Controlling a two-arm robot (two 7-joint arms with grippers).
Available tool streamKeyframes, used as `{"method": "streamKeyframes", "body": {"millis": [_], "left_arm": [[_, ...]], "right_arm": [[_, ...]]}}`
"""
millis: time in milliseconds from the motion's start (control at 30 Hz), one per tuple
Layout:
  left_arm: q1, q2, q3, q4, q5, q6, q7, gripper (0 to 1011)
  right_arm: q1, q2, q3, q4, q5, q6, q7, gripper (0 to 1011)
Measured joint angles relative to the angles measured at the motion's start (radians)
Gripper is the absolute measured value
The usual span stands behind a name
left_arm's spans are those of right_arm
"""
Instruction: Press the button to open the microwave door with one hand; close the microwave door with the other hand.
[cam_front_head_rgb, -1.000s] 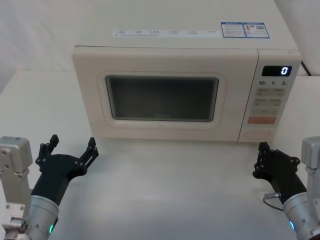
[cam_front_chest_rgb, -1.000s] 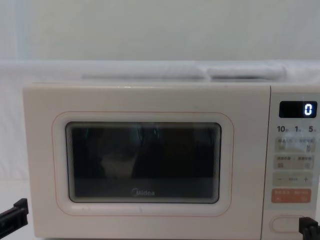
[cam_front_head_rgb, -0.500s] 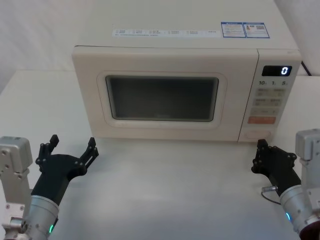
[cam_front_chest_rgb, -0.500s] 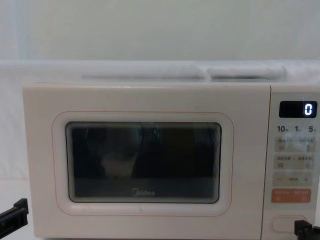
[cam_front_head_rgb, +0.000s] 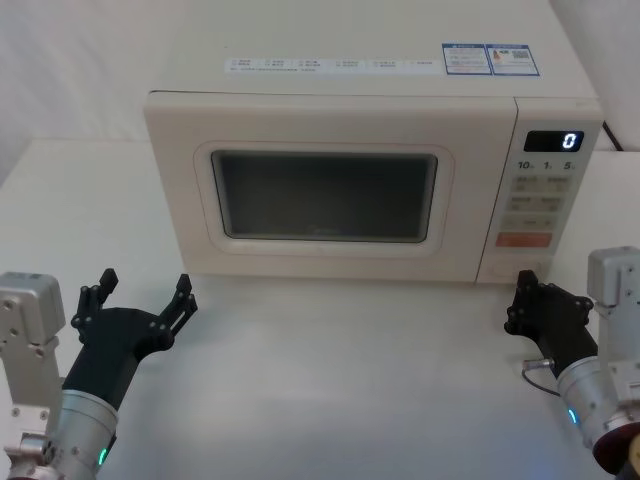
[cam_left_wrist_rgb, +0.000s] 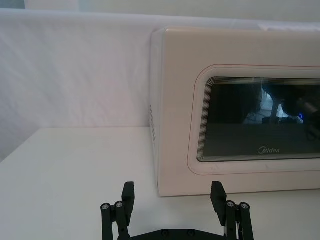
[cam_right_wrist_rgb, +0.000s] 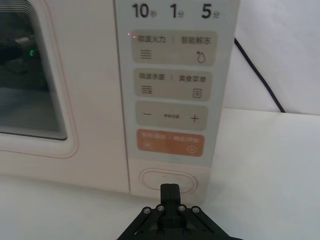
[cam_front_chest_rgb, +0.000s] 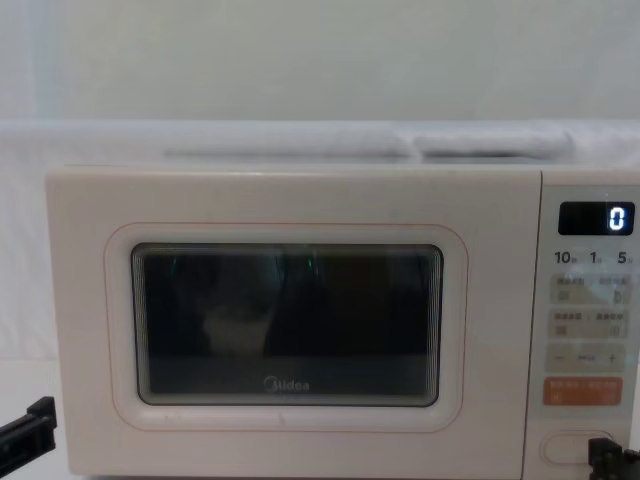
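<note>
The right gripper (cam_right_wrist_rgb: 169, 188) has its fingers pressed together into one tip, just before the button (cam_right_wrist_rgb: 168, 180), probably to push it; the left gripper (cam_front_head_rgb: 140, 298) waits spread wide, apart from the closed microwave door (cam_front_head_rgb: 325, 194), likely ready to pull it open.

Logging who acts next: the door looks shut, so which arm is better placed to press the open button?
Right. The right claw, fingers together, sits just in front of the button, on the panel side. The left claw hangs open near the microwave door's far left corner.
</note>
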Motion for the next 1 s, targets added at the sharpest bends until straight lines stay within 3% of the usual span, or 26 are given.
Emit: {"method": "streamKeyframes", "body": {"millis": [1000], "left_arm": [[0.0,0.0,0.0,0.0,0.0,0.0,0.0,1000]], "right_arm": [[0.059,-0.027,0.014,0.079,-0.012,-0.011,-0.001,0]]}}
